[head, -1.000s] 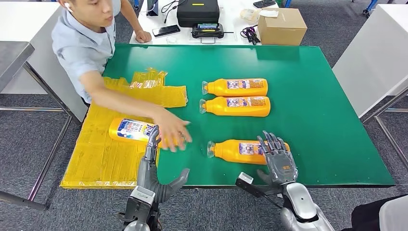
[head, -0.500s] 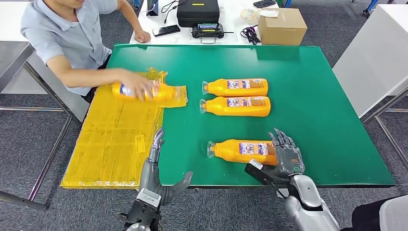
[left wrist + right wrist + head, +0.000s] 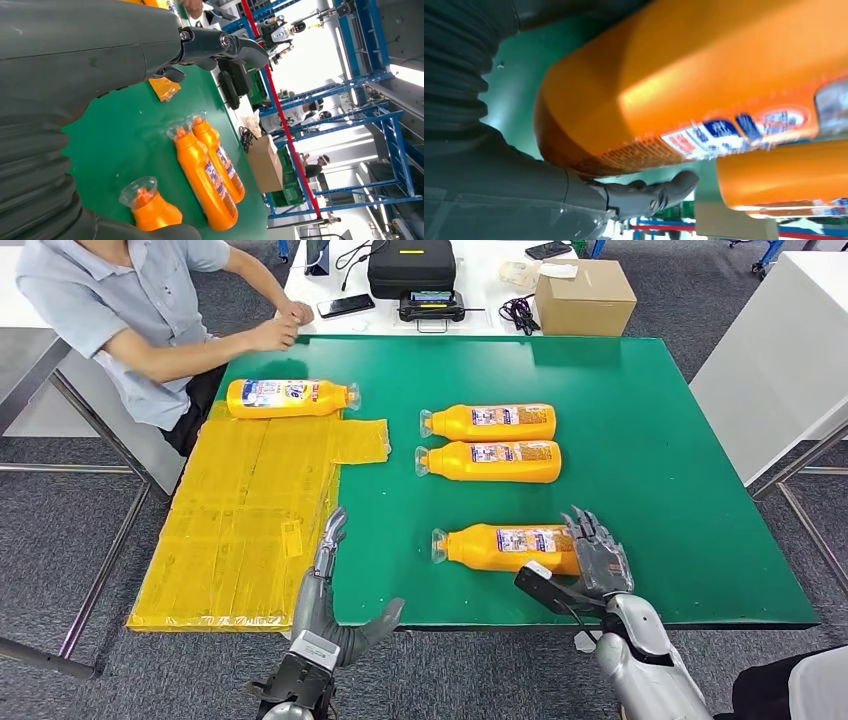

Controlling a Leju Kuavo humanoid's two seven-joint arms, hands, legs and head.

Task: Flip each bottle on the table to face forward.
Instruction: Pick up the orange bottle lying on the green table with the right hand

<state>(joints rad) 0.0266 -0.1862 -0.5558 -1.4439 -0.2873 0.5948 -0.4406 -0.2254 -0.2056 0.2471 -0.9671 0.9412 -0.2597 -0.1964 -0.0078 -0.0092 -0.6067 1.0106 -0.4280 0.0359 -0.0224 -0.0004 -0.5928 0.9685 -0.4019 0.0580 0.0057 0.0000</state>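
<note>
The nearest bottle lies on its side on the green worktop, in front of two others, its base enclosed by the right hand, presumably for rolling. The left hand is held spread, empty.

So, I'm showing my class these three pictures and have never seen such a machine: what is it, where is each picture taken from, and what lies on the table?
It is a humanoid robot with two silver arms. The wide picture looks down from its head; the other two come from cameras at its wrists. On the green table lie four orange bottles on their sides. The right hand rests at the base of the nearest bottle; whether it grips it I cannot tell. The left hand hangs open at the table's near edge. A person sits at the far left corner, near the fourth bottle and flat yellow sheets.
</note>
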